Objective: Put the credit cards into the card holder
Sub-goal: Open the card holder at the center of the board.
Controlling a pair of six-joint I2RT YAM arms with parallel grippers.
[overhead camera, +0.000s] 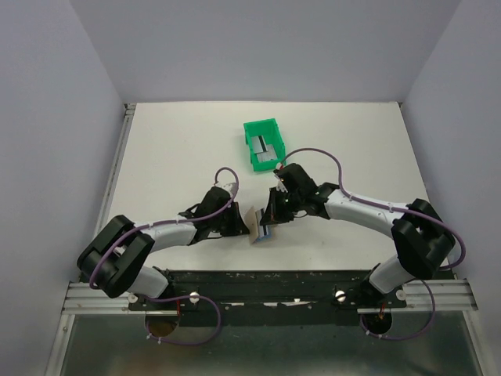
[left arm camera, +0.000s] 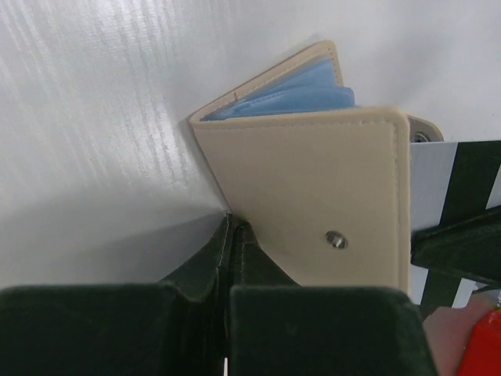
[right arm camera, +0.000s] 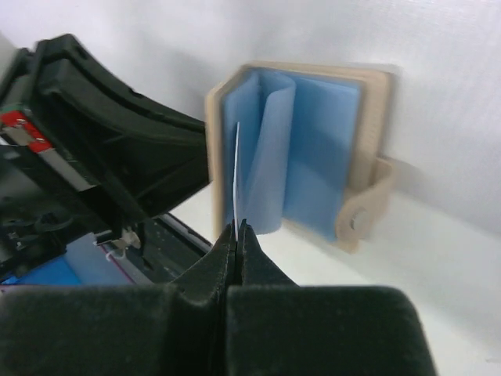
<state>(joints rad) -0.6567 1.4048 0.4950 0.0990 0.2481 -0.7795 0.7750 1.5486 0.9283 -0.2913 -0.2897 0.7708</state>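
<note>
The job looks only just begun. The right jaws are clenched on one card [right arm camera: 236, 172]. We see the card from its thin edge, like a white line. It points at the blue inside of the holder [right arm camera: 313, 149] and is very near it. I cannot see it go into a slot yet, so I think no card is in so far.

The left jaws are clenched too. They seem to pinch the tan cover of the holder [left arm camera: 329, 180] by one corner and hold it open for the card. The holder is in the middle of the bench [overhead camera: 180, 149], on the near side, right between the two sets of jaws.

What is left, I think: slide this card into a blue slot, let go, then fetch the other cards. A green bin [overhead camera: 254, 133] sits farther back, well apart from the holder. Something grey lies in it. It may be more cards, but it is too small to tell.

The bench is white, flat and a bit shiny. Plain pale grey walls [overhead camera: 47, 117] stand on the left, right and far sides. A dark rail [overhead camera: 266, 282] runs along the near edge.
</note>
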